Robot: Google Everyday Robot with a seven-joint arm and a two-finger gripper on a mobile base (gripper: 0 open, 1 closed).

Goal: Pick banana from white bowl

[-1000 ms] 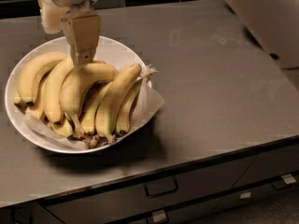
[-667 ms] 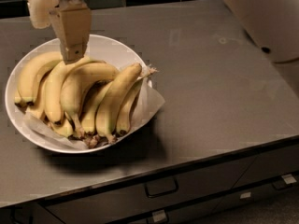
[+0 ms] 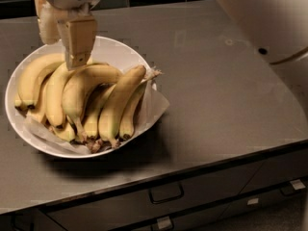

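Since a second ago my gripper point(image 3: 67, 52) has slid a little to the left over the back of the white bowl point(image 3: 120, 49), while the bowl and its fruit lie as they did. It hangs just above the upper ends of the bananas point(image 3: 115, 105), with its tip close to or touching one of them. It is partly open, and it holds nothing that I can see. The bowl sits at the left of the grey counter point(image 3: 216, 105), near the front edge. A hard downward push could shove or tip it that way. The bananas lie packed side by side and seem joined at their dark stem ends point(image 3: 98, 143), so I judge that lifting one may drag its neighbours up, or the curved skin may slip out of my grasp. The crumpled paper liner point(image 3: 156, 105) pokes over the right rim and could come up with the fruit. The bananas are yellow and ripe-looking with faint browning, curved, with their stems toward the front of the bowl.
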